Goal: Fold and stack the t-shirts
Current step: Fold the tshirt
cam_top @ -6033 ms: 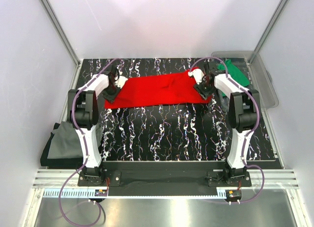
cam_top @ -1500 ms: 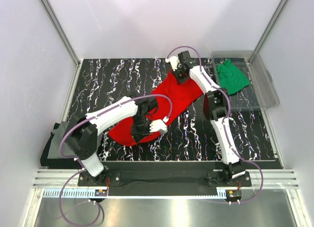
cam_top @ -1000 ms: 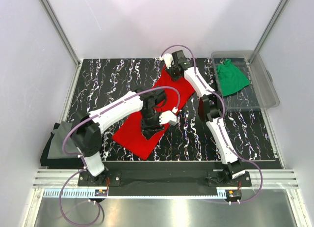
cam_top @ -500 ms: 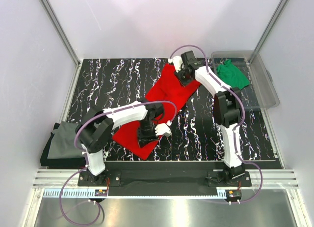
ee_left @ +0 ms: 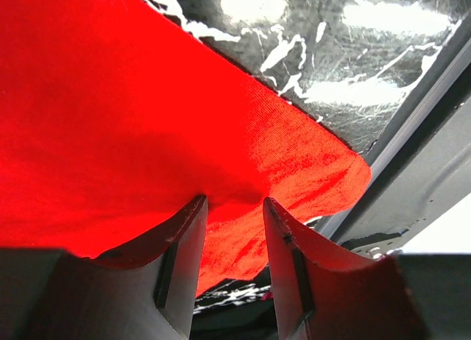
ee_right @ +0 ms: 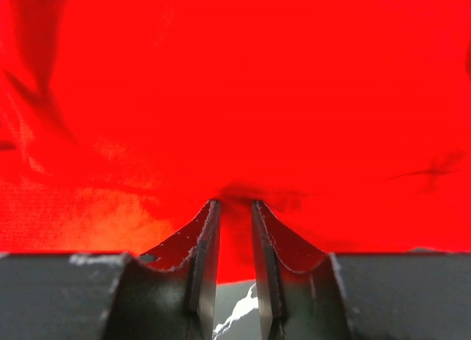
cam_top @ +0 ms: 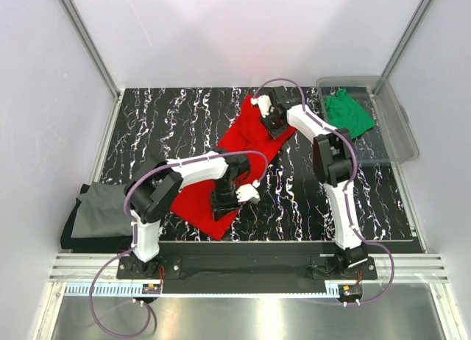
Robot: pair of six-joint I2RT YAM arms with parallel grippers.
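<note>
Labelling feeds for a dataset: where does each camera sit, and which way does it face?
Top external: above, behind the bases, looking down on the marbled table; left arm and right arm show.
Left wrist: on the left arm, facing a corner of the red t-shirt; left gripper pinches it.
Right wrist: on the right arm, close against red cloth; right gripper nips a fold.
Shared: all show the red t-shirt.

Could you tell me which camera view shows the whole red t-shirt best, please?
Top external: the red t-shirt lies diagonally across the table, nearly all in view. Each wrist view shows only a close patch of its cloth.
</note>
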